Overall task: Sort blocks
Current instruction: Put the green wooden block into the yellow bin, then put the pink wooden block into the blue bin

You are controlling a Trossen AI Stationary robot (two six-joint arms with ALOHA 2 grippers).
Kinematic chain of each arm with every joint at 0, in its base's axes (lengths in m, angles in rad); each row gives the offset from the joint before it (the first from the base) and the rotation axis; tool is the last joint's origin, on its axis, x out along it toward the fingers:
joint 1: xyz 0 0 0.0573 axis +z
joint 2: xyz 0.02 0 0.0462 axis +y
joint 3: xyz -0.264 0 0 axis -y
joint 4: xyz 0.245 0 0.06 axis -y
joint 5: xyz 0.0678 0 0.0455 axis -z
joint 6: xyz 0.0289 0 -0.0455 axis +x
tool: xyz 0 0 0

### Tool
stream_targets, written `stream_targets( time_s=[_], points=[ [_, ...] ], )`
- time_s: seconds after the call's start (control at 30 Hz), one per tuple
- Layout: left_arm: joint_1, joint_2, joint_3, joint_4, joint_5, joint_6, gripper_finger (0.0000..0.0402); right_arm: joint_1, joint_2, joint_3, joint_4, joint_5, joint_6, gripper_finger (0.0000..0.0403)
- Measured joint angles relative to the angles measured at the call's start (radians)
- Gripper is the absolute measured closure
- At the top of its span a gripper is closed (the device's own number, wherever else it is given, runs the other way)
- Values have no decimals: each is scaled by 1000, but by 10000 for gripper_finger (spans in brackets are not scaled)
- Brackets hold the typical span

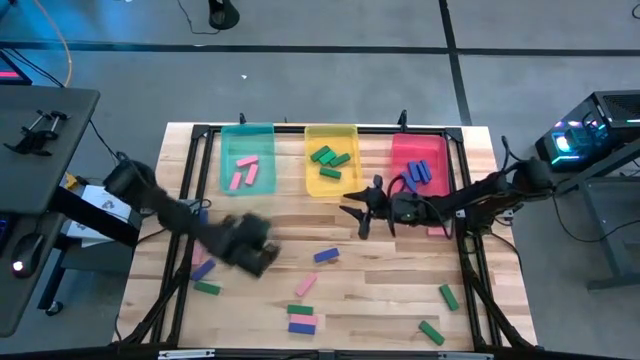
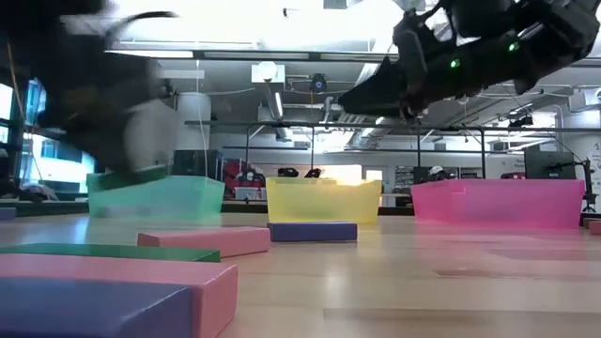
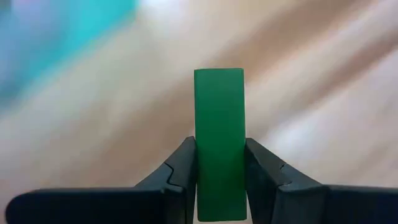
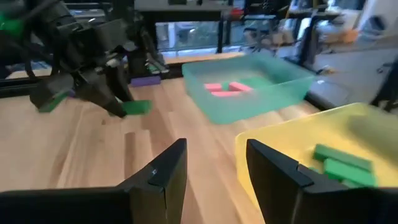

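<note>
My left gripper (image 1: 255, 258) is over the table's left middle, shut on a green block (image 3: 219, 124), also seen from the right wrist view as a green block (image 4: 135, 107). My right gripper (image 1: 358, 212) hovers open in front of the yellow tray (image 1: 331, 185), with nothing between its fingers (image 4: 168, 168). The teal tray (image 1: 247, 180) holds pink blocks (image 1: 245, 170), the yellow tray green blocks (image 1: 330, 160) and the red tray (image 1: 420, 150) blue blocks (image 1: 420, 172). Several blocks lie flat on the table. My left gripper pinches the green block by its two long sides (image 3: 199, 162) between its two fingers, at the end nearer the wrist. The block runs along the fingers and sticks out ahead of them. The fingers slant downward, and the block looks clear of the table.
Loose blocks lie across the near half: blue (image 1: 326, 256), pink (image 1: 305, 286), a green, pink and blue group, green (image 1: 207, 288), blue (image 1: 203, 268), and two green ones (image 1: 448, 296) (image 1: 431, 332) at the near right. A black frame (image 1: 190, 180) borders the table.
</note>
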Motion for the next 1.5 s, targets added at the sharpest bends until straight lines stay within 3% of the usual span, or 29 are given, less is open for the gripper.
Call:
stream_targets(
  time_s=[0.1,0.23,0.33,0.43,0.57,0.7,0.9,1.27,1.4,1.5],
  points=[
    [186,0,44,149,-28,367,328,44,-45,0,-27,67,-22,253],
    [446,6,79,504,129,864,328,107,-131,0,-124,158,-16,253],
    [605,39,133,672,284,1065,328,160,-186,0,-201,233,23,253],
    [724,122,249,680,392,1174,328,211,-216,0,-250,284,74,253],
    [811,316,458,540,473,1266,328,273,-219,0,-266,341,131,253],
    [855,502,660,344,466,1307,329,327,-217,0,-287,416,197,253],
    [892,649,825,255,452,1326,329,402,-217,0,-351,524,294,253],
    [925,617,843,219,466,1351,203,443,-216,0,-392,560,382,253],
    [927,586,842,160,479,1350,185,429,-215,0,-400,562,378,253],
    [891,538,836,101,418,1343,187,408,-215,0,-411,562,362,253]
  ],
)
